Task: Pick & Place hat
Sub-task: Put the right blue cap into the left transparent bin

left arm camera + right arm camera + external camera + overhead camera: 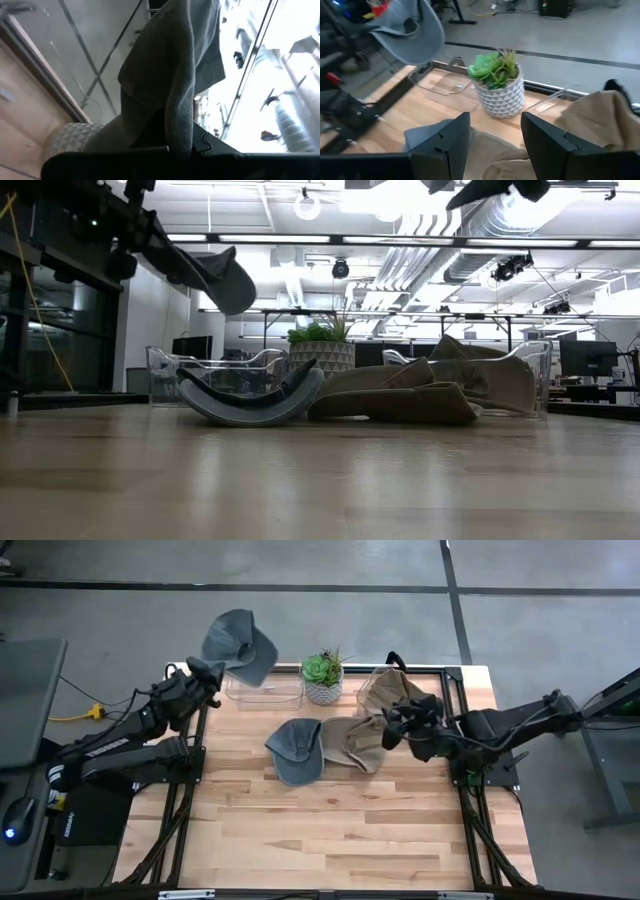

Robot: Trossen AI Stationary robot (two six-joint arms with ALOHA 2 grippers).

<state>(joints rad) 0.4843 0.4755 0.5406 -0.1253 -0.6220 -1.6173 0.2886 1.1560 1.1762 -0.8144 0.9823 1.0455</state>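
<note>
A grey-blue hat (240,645) is in the air over the table's far left corner, beside the left clear bin (262,690), with my left gripper (208,670) shut on it. In the low view this hat (218,277) juts out from the dark arm. A second grey-blue hat (298,750) and a tan hat (355,743) lie on the table's middle. Another tan hat (395,690) sits in the right clear bin. My right gripper (495,145) hovers open above the tan hat on the table, with nothing between its fingers. My left gripper pinches a fold of the grey-blue hat's cloth (175,127) between its two fingers. The fingers come at it about level, from the table's left side. The hat is lifted clear of table and bin and stands out beyond the fingers, its brim (232,288) pointing toward the table.
A potted succulent (323,675) in a white pot stands between the two clear bins at the far edge. The near half of the wooden table (340,840) is bare boards. A dark frame rail (470,720) runs along the table's right side.
</note>
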